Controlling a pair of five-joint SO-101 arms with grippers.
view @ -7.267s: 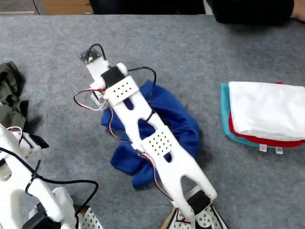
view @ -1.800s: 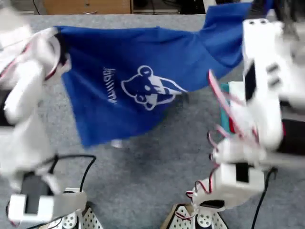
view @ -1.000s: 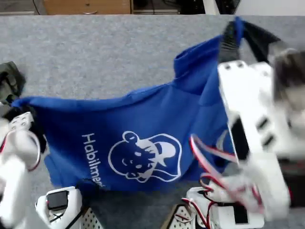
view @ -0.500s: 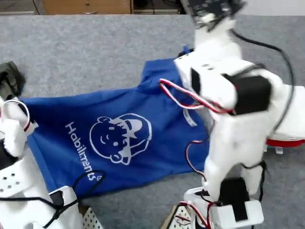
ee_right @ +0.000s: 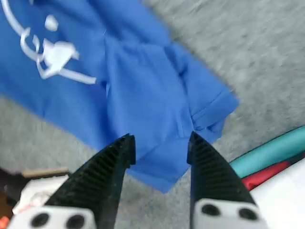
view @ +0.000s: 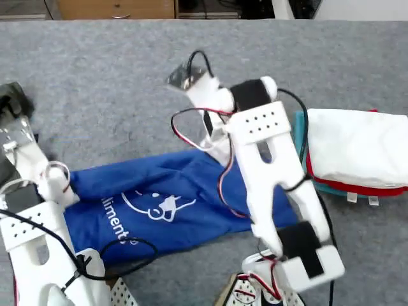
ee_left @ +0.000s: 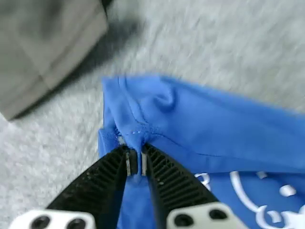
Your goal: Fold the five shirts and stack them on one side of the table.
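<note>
1. The left gripper (ee_left: 136, 160) is pinching a corner seam of the blue cotton shirt with a white cartoon print (view: 185, 204).
2. From that pinch, the shirt lies stretched out on the grey felt table (view: 127, 64), a bit wrinkled.
3. The right gripper (ee_right: 159, 143) is spread wide just above the shirt's other end, holding nothing.
4. Off to its side sits the pile of folded shirts, white on red on teal (view: 357, 153).
5. I think this step is folding the shirt. Next, the right gripper should drop and pinch an edge for the fold.

Likely robotics lab: grey felt-covered table (view: 95, 70), wooden cabinet (view: 108, 9) behind.
</note>
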